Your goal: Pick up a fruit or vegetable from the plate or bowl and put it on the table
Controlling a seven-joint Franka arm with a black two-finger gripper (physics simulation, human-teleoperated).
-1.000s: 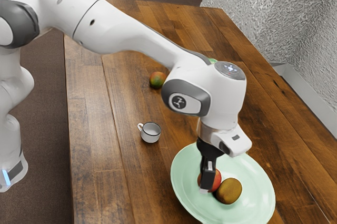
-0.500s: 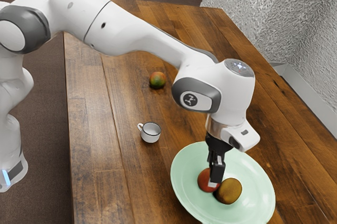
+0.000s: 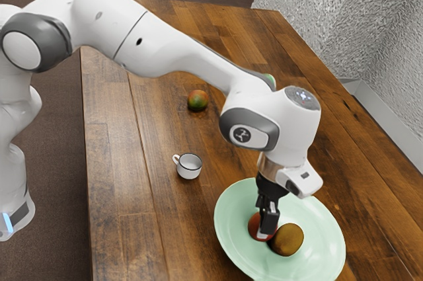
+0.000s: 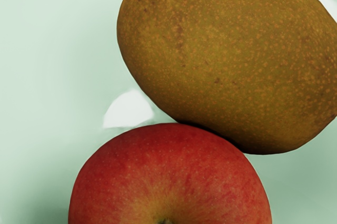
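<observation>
The gripper (image 3: 264, 233) points down over the plate (image 3: 228, 241), low at the apple (image 3: 254, 227); whether it is released, clenched or grasping the apple cannot be told from these views. The apple sits on the plate, well inside the rim, with a golden-brown fruit (image 3: 288, 240) right beside it. In the wrist view their outlines meet, so the apple has no gap on that side, while pale green plate surface borders the rest of its visible outline. The brown fruit, too, lies inside the rim, with a wide stretch of plate between it and the rim toward the exterior view's right.

Outside the rim, the wooden worktop (image 3: 119, 215) offers room: a strip of planks runs between the plate and the white mug (image 3: 189, 167), and a broader one between the mug and the worktop's edge at the exterior view's left. The mug stands upright, its handle toward that edge. Beyond the mug, well apart from the plate, a red-green fruit (image 3: 197, 100) rests on the wood, between that edge and the arm (image 3: 162, 46). A green thing (image 3: 270, 80) is mostly hidden behind the arm.
</observation>
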